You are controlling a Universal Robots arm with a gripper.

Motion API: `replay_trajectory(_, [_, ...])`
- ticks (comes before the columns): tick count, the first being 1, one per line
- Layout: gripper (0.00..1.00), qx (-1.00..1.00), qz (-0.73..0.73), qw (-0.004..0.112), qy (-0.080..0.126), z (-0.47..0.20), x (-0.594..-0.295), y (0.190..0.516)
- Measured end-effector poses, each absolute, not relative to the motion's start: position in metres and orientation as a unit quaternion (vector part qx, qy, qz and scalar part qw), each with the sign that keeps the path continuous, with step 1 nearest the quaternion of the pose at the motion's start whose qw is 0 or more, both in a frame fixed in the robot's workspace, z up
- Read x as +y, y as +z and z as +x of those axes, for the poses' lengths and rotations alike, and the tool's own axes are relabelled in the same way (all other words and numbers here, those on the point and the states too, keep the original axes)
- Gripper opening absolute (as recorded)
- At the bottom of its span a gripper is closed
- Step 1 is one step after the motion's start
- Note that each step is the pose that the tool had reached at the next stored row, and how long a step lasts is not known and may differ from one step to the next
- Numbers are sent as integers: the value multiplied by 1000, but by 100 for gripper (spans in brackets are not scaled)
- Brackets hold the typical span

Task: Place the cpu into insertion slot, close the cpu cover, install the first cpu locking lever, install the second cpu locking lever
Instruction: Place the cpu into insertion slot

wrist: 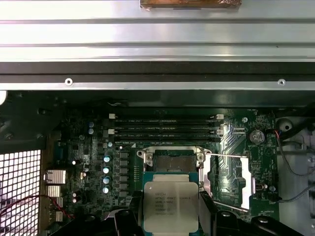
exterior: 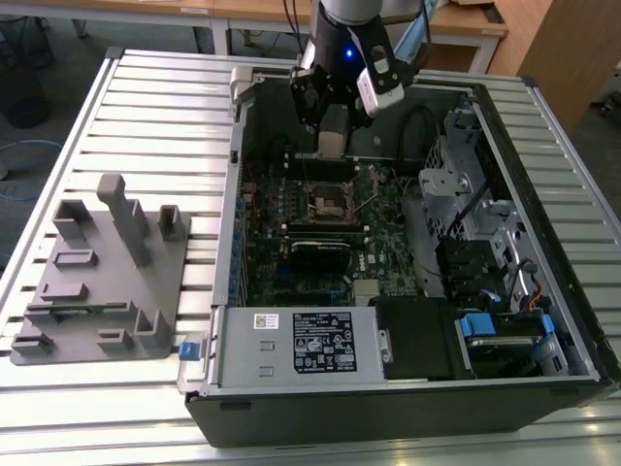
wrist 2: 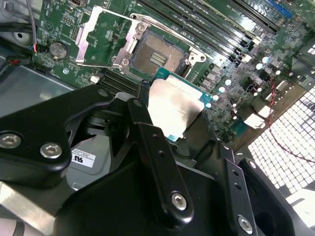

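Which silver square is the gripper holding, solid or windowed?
The solid one: the cpu, clamped in the gripper. The windowed cpu cover is swung open beside the insertion slot.

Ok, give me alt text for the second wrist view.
The pincer grips the cpu, silver top showing, over the motherboard. Beyond it the insertion slot sits bare, with the cpu cover swung open beside it.
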State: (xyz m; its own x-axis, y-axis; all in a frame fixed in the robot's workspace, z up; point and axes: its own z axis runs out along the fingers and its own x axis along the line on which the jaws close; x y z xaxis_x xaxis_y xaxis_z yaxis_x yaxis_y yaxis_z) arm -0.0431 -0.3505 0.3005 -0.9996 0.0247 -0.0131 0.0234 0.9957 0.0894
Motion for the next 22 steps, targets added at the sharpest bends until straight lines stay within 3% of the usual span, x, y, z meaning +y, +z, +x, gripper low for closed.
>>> replay_trajectory(22, [54, 999, 12, 8, 45, -43, -350, 287])
